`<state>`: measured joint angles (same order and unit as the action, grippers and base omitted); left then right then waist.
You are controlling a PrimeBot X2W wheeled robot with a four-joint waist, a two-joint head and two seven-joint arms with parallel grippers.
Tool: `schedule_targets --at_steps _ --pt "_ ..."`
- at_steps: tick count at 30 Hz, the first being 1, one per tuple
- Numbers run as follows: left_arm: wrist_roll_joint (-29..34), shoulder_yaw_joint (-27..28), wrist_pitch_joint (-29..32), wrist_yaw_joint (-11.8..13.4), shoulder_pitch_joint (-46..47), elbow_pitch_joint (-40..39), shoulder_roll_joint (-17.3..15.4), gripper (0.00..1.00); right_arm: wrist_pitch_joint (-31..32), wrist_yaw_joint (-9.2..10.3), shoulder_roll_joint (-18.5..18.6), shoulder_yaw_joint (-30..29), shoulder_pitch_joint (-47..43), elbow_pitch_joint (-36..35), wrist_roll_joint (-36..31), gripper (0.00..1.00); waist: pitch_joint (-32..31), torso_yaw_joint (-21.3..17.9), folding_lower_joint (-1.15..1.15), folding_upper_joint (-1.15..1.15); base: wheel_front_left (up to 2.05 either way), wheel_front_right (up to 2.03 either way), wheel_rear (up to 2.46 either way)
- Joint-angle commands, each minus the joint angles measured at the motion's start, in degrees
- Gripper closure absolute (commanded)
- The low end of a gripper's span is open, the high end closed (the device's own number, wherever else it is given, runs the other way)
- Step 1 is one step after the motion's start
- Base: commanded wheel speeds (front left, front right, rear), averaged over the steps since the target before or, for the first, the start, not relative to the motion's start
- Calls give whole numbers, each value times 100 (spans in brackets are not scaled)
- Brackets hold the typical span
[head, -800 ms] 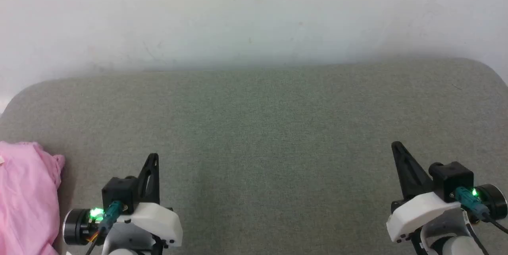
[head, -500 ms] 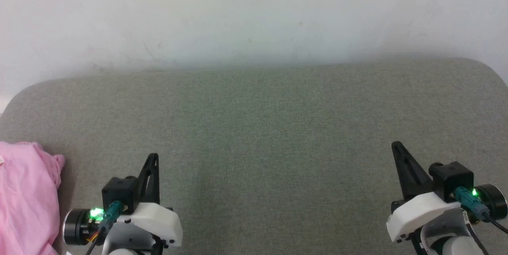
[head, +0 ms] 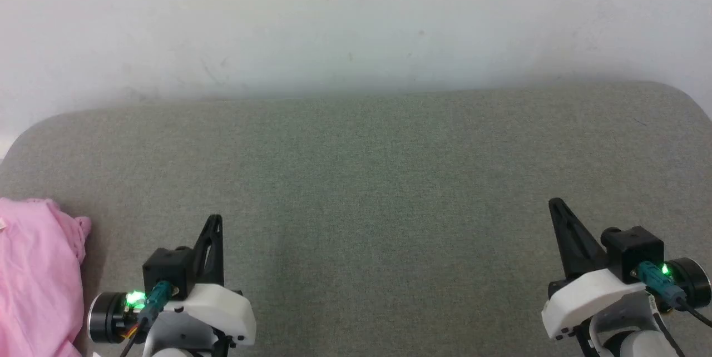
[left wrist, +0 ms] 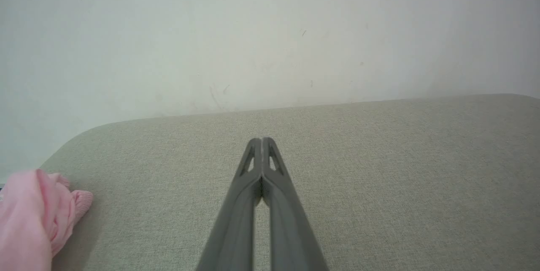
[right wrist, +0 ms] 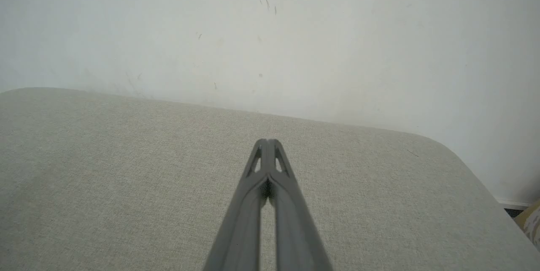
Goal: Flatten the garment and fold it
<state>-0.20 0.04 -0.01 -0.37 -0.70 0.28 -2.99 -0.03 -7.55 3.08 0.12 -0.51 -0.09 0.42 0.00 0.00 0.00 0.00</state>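
Note:
The garment (head: 33,279) is a crumpled light pink cloth heap at the lower left edge of the head view, cut off by the frame; it also shows as the pink bunch of garment (left wrist: 33,216) at the left of the left wrist view. My left gripper (head: 215,219) hovers to its right, apart from it, fingers pressed together and holding nothing. In its own view the left gripper (left wrist: 262,140) points over bare grey cushion. My right gripper (head: 554,202) stands at the lower right, shut and empty, and the right gripper (right wrist: 267,141) points toward the wall.
A wide grey-green fabric cushion (head: 361,179) with rounded far corners carries everything. A white scuffed wall (head: 356,23) rises right behind its far edge. Beyond the cushion's right corner a bit of floor and a yellowish object (right wrist: 531,220) show.

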Motion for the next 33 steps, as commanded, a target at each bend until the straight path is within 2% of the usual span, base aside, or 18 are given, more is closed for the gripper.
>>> schedule_targets --at_steps 1,2,19,33 --pt "20 -4 1 37 70 -28 12 100 3 6 -21 -12 51 9 -42 100 0 0 0 0 0 0 0" --pt "-1 -1 -1 0 0 0 0 0 -1 0 0 0 0 0 1 0 0 0 0 0 0 0 0" --pt "-242 -97 -175 -38 62 103 1 0 -172 1 1 -14 -5 122 136 0 5 24 0 0 0 0 0" --pt "-464 -101 -343 -51 124 148 3 0 -341 1 -2 -13 5 220 253 0 27 240 0 0 0 0 0"
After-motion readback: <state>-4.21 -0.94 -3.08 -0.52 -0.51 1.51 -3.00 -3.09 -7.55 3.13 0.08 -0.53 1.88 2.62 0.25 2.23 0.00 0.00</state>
